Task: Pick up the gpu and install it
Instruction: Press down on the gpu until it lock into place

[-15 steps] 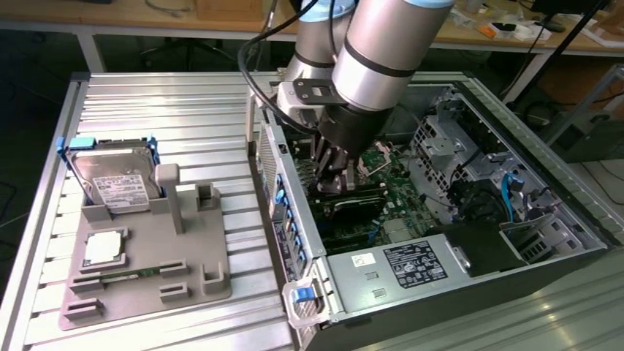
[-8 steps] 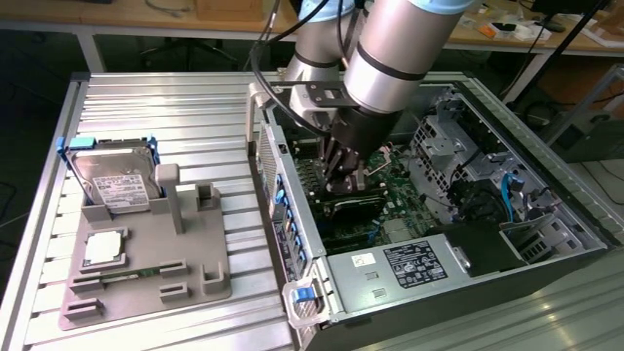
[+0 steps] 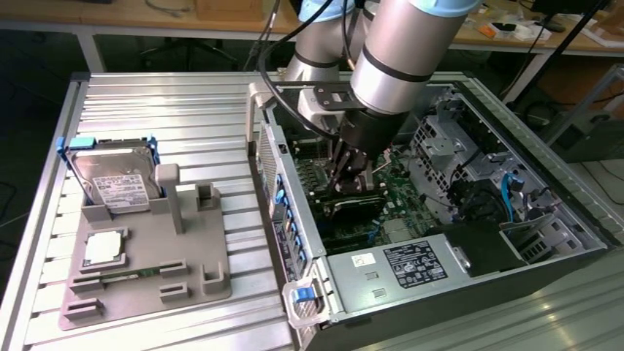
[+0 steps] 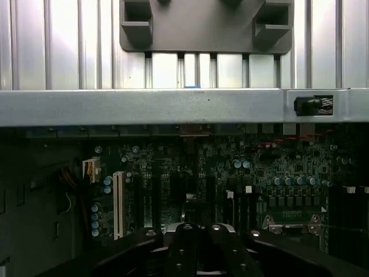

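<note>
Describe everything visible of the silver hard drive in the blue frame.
The silver metal hard drive is a flat rectangular box with a white printed label on its face. It is held in a blue plastic frame that shows at both sides. It stands on edge, leaning back, in a slot of the grey plastic fixture plate on the ribbed metal table, at the exterior view's left. The end effector is apart from it, inside the open computer case.

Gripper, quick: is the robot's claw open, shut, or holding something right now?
Gripper: down inside the open black computer case, over the green motherboard; open, shut or holding something cannot be told.
</note>
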`<state>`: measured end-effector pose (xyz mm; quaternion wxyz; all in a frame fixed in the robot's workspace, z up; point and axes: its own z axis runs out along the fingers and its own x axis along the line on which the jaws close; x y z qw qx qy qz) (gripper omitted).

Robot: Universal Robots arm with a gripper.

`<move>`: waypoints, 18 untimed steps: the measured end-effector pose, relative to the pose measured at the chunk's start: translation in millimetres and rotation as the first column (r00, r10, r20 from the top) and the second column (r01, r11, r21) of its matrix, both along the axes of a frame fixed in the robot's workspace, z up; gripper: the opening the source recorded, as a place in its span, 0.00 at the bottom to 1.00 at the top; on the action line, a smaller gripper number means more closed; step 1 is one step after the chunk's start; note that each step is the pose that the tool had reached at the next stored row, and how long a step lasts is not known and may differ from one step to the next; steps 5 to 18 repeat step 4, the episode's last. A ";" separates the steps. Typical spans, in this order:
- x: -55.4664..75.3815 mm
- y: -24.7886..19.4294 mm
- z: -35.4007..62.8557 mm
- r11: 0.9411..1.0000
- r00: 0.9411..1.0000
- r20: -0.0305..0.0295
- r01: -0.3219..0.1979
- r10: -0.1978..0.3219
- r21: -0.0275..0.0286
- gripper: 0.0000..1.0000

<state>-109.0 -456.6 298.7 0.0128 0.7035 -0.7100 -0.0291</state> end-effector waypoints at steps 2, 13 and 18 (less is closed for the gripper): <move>0.1 0.0 0.0 1.000 1.000 0.000 0.000 0.000 0.000 0.11; 0.1 0.0 0.0 1.000 1.000 0.000 0.000 0.000 0.000 0.11; 0.1 0.0 0.0 1.000 1.000 0.000 0.000 0.000 0.000 0.11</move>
